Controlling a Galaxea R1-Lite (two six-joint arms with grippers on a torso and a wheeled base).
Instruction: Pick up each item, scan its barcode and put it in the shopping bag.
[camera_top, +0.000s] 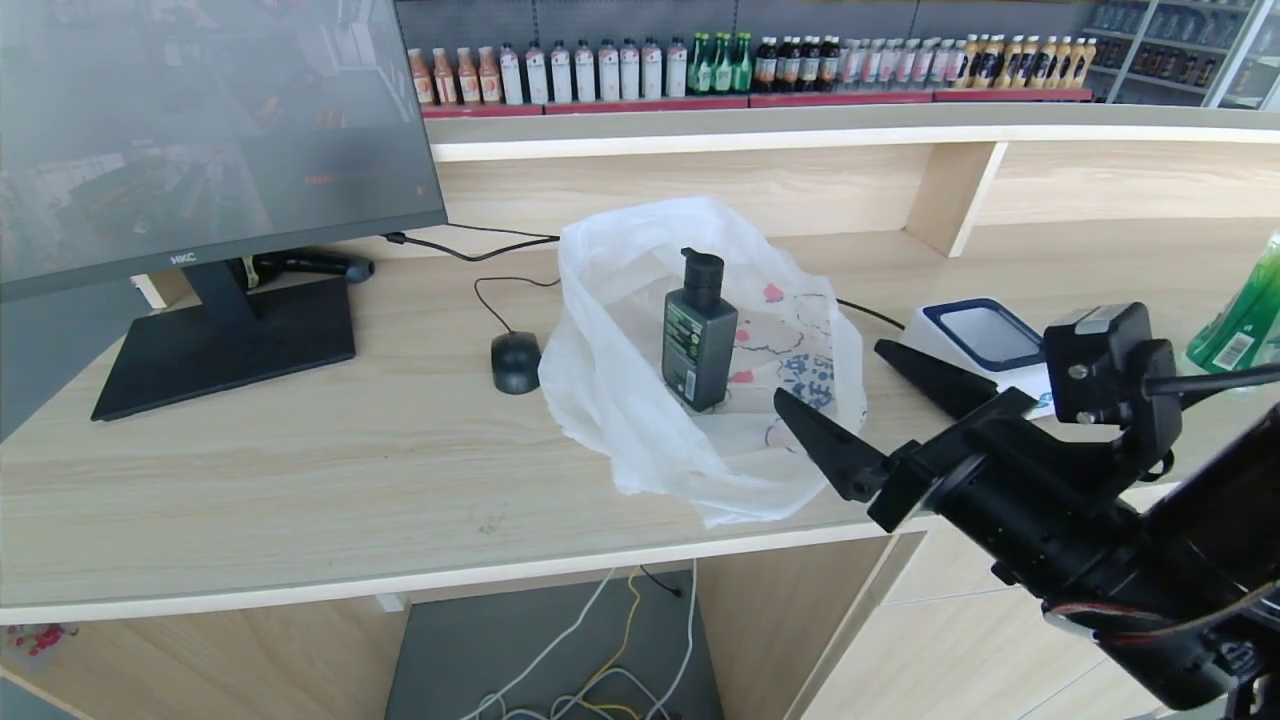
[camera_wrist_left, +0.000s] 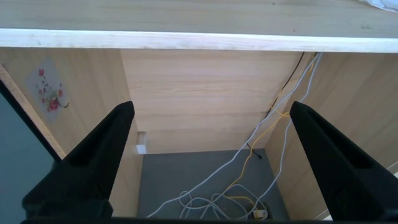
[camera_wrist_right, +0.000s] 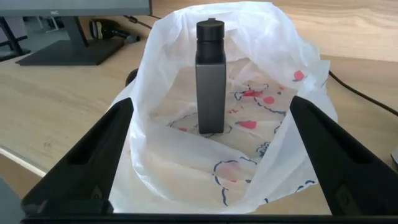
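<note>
The shopping bag (camera_top: 620, 400), seen from the head camera, lies slumped open at the middle of the counter (camera_top: 300, 480), and a dark bottle (camera_top: 699, 335) stands upright inside it, cap up, its long axis vertical. The right gripper (camera_top: 830, 370) hangs at about 4 o'clock from the bag, its two black fingers spread wide with nothing between them, tips just beside the bag's near rim; from it the bottle lies toward 10 o'clock. A scanner (camera_top: 985, 340) sits at 3 o'clock from the bag, and past it, at the 3 o'clock edge, a green bottle (camera_top: 1240, 320) leans with a barcode showing. A mouse (camera_top: 516, 362) rests at 9 o'clock from the bag. By my reading the dark bottle is bagged and the green one is the next item; the right arm is plainly the nearer, but the gripper points away from it, so the wrist would need to swing back toward 3 o'clock. In the left wrist view the left gripper (camera_wrist_left: 212, 107) is wide apart and empty, below the counter's edge, facing loose cables (camera_wrist_left: 249, 180). In the right wrist view the dark bottle (camera_wrist_right: 210, 81) stands straight ahead, centred between the spread fingers, within the bag (camera_wrist_right: 273, 37).
</note>
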